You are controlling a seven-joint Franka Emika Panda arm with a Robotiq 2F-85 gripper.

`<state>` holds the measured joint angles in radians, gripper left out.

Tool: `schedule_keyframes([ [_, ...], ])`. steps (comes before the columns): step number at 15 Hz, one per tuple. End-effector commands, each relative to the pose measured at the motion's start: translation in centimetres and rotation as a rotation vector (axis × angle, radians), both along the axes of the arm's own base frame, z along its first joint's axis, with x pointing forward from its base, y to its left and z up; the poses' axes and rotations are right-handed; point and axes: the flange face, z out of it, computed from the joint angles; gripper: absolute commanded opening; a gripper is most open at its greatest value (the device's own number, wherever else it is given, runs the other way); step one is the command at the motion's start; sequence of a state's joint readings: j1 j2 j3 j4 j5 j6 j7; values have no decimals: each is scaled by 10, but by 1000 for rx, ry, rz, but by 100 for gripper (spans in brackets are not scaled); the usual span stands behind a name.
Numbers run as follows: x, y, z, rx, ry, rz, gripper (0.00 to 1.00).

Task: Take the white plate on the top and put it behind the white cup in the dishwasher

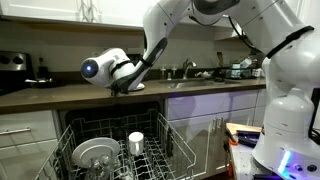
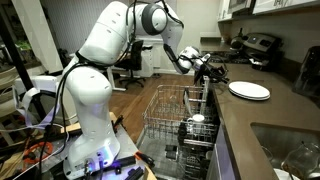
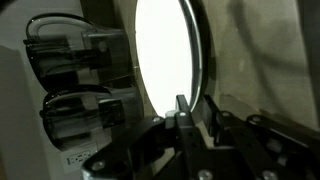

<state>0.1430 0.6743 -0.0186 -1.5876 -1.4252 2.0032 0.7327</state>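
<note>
The white plate (image 2: 249,90) lies flat on the dark countertop, beside my gripper (image 2: 222,77). In the wrist view the plate (image 3: 160,55) fills the middle as a bright oval. My gripper (image 3: 196,108) has its two fingers close together, opening at the plate's near rim. The plate still rests on the counter. The dishwasher (image 1: 60,125) stands open below, its white wire rack (image 2: 165,110) pulled out. The white cup (image 1: 136,142) stands in the rack and also shows in an exterior view (image 2: 197,121). My gripper (image 1: 130,88) is above the counter's edge, over the rack.
A greyish glassy dish (image 1: 95,152) sits in the rack left of the cup. A sink (image 2: 290,150) is set in the counter. A stove with a kettle (image 1: 12,62) is at the far end. The robot's white base (image 1: 285,140) stands beside the dishwasher.
</note>
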Motion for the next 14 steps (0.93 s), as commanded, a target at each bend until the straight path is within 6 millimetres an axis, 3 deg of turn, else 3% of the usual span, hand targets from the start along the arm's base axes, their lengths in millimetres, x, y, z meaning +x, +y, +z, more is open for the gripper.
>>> schedule_keyframes([
  [1,-1,-9,5,1,-4,35,49],
  [4,0,-15,4,3,-3,42,69],
  [7,0,-21,4,-7,-5,54,70],
  [8,1,-22,5,-12,-7,56,67],
  [9,1,-23,4,-13,-6,56,49],
  [14,1,-23,4,-15,-6,54,16],
])
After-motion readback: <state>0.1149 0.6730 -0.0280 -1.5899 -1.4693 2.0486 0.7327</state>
